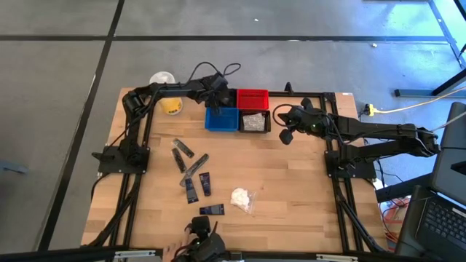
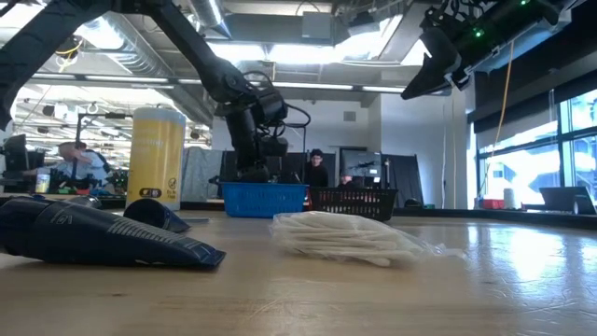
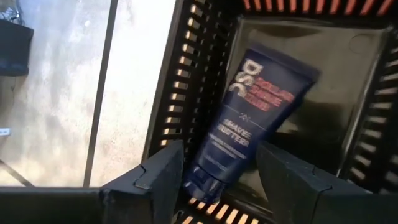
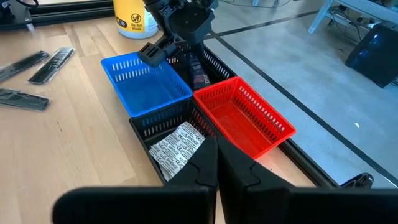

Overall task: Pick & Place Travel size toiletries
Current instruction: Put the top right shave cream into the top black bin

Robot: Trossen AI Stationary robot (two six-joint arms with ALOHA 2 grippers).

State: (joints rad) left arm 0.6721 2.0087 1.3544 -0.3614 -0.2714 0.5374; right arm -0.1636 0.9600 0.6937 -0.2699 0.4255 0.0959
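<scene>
1. we see a dark navy tube (image 3: 245, 127) lying tilted in the far black bin (image 3: 348, 93), its cap end between the left gripper's (image 3: 217, 180) two spread fingers, apparently released; we cannot tell whether a pad still touches it.
2. the left gripper (image 1: 215, 91) hangs over the far row of bins, behind the blue bin (image 1: 220, 118) and left of the red bin (image 1: 253, 98).
3. the near black bin (image 4: 177, 149) holds a white printed packet (image 4: 176, 148).
4. more dark tubes (image 1: 191, 171) and a white wad (image 1: 241, 197) lie on the table (image 1: 291, 182), nearer the front.
5. the right gripper (image 1: 286, 135) hovers clenched and empty, just right of the bins.
</scene>
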